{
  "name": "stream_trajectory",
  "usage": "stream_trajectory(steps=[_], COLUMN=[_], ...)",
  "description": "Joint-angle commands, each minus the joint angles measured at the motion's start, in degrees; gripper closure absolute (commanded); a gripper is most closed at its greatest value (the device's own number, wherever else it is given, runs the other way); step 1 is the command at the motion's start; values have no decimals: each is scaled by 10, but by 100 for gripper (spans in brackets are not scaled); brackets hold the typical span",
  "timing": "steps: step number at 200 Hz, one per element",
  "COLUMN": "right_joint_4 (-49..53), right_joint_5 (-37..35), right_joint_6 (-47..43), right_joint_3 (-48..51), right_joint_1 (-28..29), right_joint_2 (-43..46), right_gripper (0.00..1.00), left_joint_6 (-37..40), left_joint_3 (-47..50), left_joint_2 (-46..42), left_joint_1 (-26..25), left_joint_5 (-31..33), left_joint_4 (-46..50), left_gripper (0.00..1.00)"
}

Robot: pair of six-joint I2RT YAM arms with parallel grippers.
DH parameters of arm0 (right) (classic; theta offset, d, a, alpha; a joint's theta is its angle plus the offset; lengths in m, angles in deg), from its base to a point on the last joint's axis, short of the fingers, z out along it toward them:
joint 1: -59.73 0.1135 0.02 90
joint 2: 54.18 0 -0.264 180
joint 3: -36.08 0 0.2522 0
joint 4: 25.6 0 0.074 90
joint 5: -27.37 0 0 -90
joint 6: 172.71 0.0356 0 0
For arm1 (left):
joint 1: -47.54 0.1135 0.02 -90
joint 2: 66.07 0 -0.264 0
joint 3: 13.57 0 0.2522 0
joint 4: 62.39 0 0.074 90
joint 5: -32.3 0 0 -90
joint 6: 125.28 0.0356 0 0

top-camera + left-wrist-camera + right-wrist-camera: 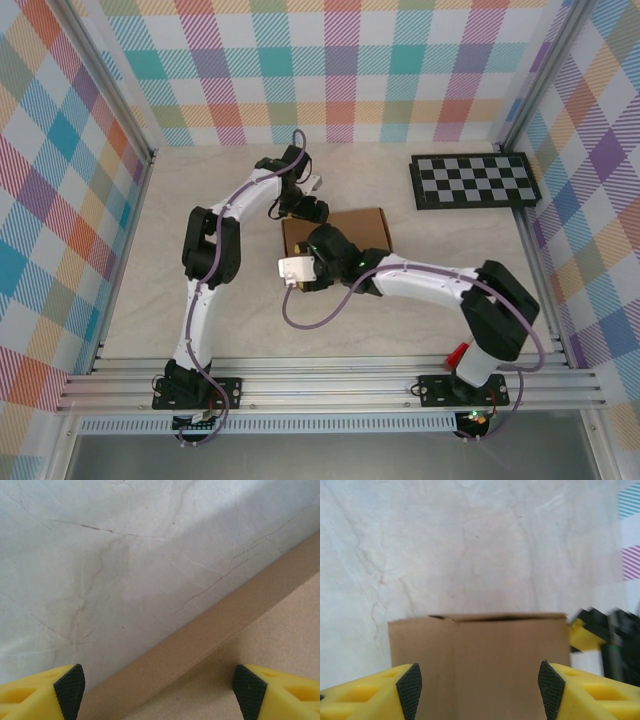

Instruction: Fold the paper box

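Pressing the top down looks like the step in hand: the paper box sits mid-bench, seemingly closed up, w/ both arms at its left part. Left end effector is spread wide above a box edge, one pad over cardboard, one over bench, gripping nothing. Right end effector is also parted above the top panel, nothing held. Imo: check the tabs are seated, press evenly along the seam, don't shove the box sideways.
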Motion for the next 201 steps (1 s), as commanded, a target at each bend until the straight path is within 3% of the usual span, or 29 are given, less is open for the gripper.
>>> stream_trajectory(steps=[1,83,146,201], right_joint_4=[-3,-55,-288,-290], right_joint_5=[14,-29,-233,-282], right_joint_6=[-7,-32,-47,23], right_joint_3=[-24,-55,-34,-11], right_joint_1=[1,10,20,20], right_joint_2=[-42,-127,-197,-163], right_gripper=[34,34,35,34], left_joint_6=[-4,-7,-22,-22], left_joint_3=[16,16,28,32], left_joint_2=[53,60,68,68], left_joint_1=[-3,-2,-2,2], left_joint_5=[35,39,28,23], left_joint_4=[71,88,106,110], left_gripper=[19,19,19,19])
